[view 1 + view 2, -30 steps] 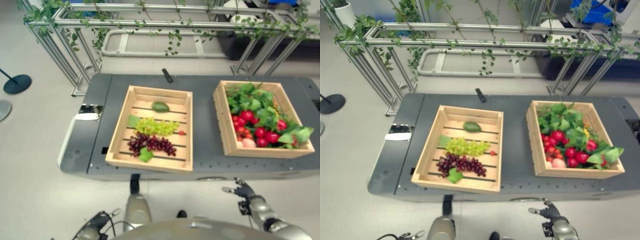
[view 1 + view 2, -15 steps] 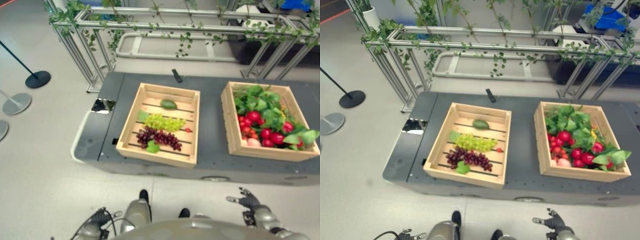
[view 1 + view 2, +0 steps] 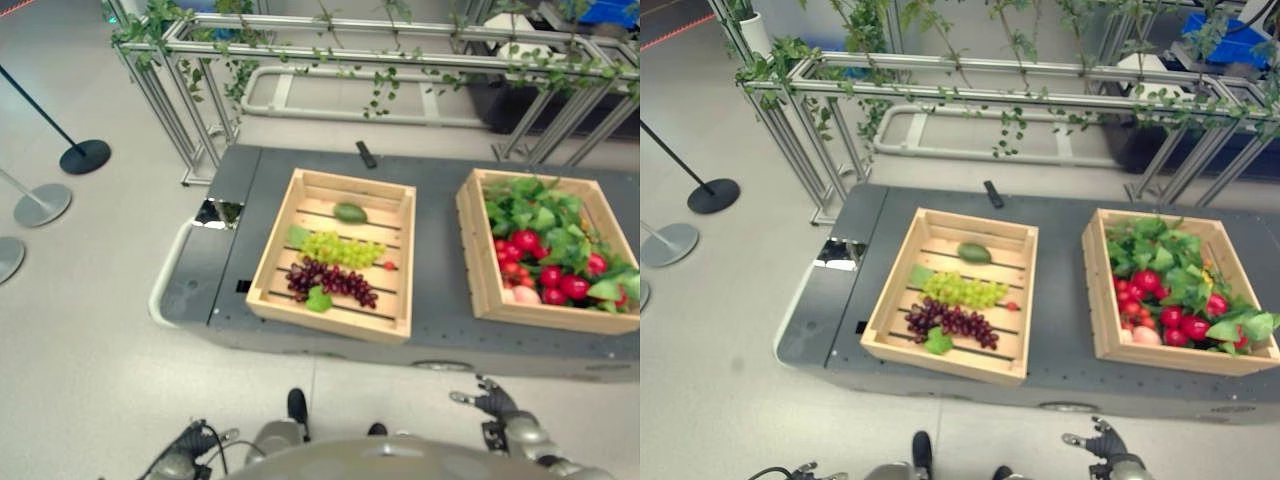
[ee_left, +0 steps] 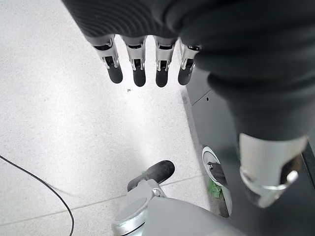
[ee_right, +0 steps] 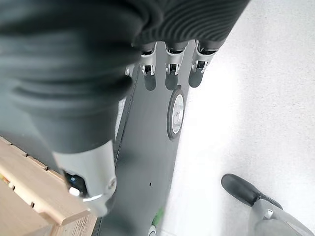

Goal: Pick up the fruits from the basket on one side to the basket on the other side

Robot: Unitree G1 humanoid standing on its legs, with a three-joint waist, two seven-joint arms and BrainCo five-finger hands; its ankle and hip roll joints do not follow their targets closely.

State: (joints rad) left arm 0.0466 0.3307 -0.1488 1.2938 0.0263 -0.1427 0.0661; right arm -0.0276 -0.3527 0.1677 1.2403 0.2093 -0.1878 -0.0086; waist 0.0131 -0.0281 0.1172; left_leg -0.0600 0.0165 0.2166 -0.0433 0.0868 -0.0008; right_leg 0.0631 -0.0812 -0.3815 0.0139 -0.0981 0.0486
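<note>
Two wooden crates sat on the dark bench (image 3: 440,320), well apart. The left basket (image 3: 300,320), mid-frame, held a green avocado-like fruit (image 3: 350,212) near its far end, a green grape bunch (image 3: 343,249) in the middle and a purple grape bunch (image 3: 330,281) nearer the robot, plus one small red fruit (image 3: 389,265) by the green grapes. The right basket (image 3: 478,250), at the right edge of frame, was packed with red fruits (image 3: 545,277) and green leaves (image 3: 535,215), so it looked like the source side, though that was a guess. A small black object (image 3: 367,154) lay on the bench beyond the left basket.

Both hands hung low at the bottom of frame, off the bench, holding nothing. The left hand (image 4: 142,69) had its fingers straight and relaxed, pointing at the floor beside the bench edge. The right hand (image 5: 172,69) was likewise released, fingers straight, just by the bench's side. The robot stood back from the bench, but the left hand could reach the left basket's fruit from there; no fruit had been picked yet. Next move probably needed no stepping closer to a basket first.
</note>
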